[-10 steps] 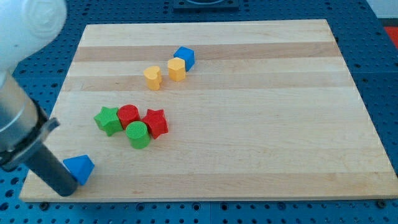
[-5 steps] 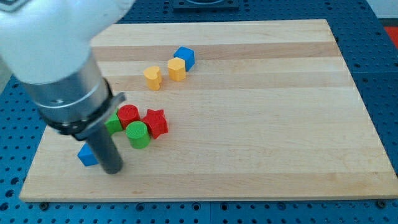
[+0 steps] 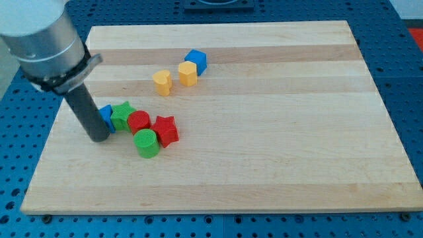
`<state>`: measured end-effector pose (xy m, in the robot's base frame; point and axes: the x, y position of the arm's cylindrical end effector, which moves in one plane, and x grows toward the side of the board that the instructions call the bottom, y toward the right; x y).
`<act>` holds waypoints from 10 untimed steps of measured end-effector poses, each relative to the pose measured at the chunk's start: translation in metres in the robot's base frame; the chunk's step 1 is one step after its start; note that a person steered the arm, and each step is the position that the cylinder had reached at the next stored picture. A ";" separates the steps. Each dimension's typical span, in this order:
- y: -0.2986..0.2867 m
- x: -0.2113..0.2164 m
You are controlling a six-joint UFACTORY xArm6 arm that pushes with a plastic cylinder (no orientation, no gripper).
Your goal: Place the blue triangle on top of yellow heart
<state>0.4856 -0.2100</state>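
Note:
The blue triangle (image 3: 107, 118) lies at the board's left, mostly hidden behind my rod, touching the green star (image 3: 121, 115). My tip (image 3: 99, 137) rests on the board just left of and below the triangle, against it. The yellow heart (image 3: 162, 82) sits up and to the right, near the view's top middle, apart from the triangle.
A red cylinder (image 3: 138, 122), a red star (image 3: 165, 130) and a green cylinder (image 3: 146, 143) cluster right of the green star. A yellow hexagon (image 3: 188, 73) and a blue cube (image 3: 196, 61) stand right of the heart. The wooden board (image 3: 277, 145) lies on a blue pegboard.
My tip swept from the board's bottom left up toward the cluster. The blue triangle was pushed up and right until it met the green star, which shifted slightly.

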 end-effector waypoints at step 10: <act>0.062 -0.121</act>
